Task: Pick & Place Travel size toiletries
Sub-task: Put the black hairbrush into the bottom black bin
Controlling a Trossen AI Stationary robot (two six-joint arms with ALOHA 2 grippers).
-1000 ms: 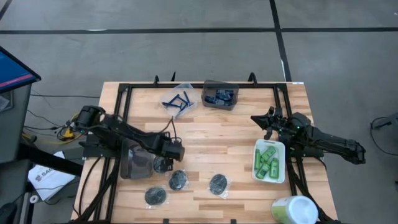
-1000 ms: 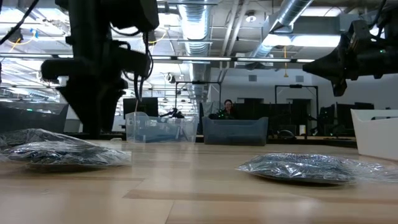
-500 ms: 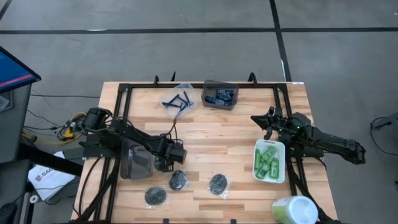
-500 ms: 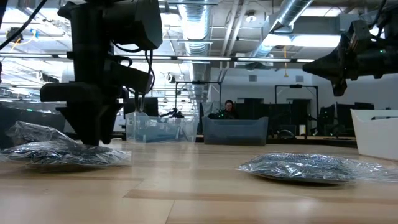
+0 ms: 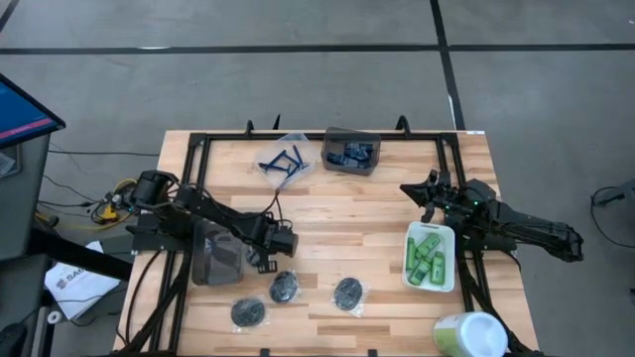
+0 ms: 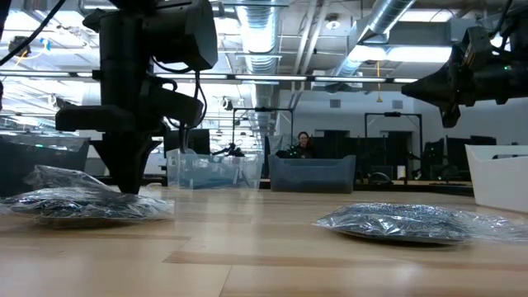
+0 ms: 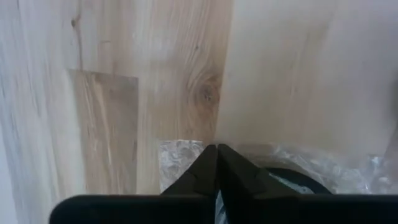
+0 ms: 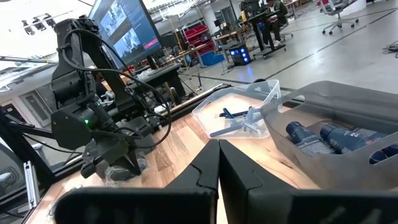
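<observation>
The left gripper (image 5: 266,261) is pinching the crinkled clear wrap of 1 round dark disc (image 5: 285,288) on the wooden worktop (image 5: 337,248). The right gripper (image 5: 410,190) is hovering, fingers closed and empty, beside the white tray (image 5: 444,285).

Pale wooden surface (image 5: 327,213) under a black frame, three wrapped dark discs (image 5: 347,293) along the front, white tray (image 5: 430,257), clear bin (image 5: 286,159), two grey bins (image 5: 350,152), pale-green-topped tub (image 5: 468,334) at the corner

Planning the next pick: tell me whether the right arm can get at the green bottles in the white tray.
Probably yes: the right tool, shut, hovers just beyond the white tray, whose green bottles lie uncovered with nothing between them.
</observation>
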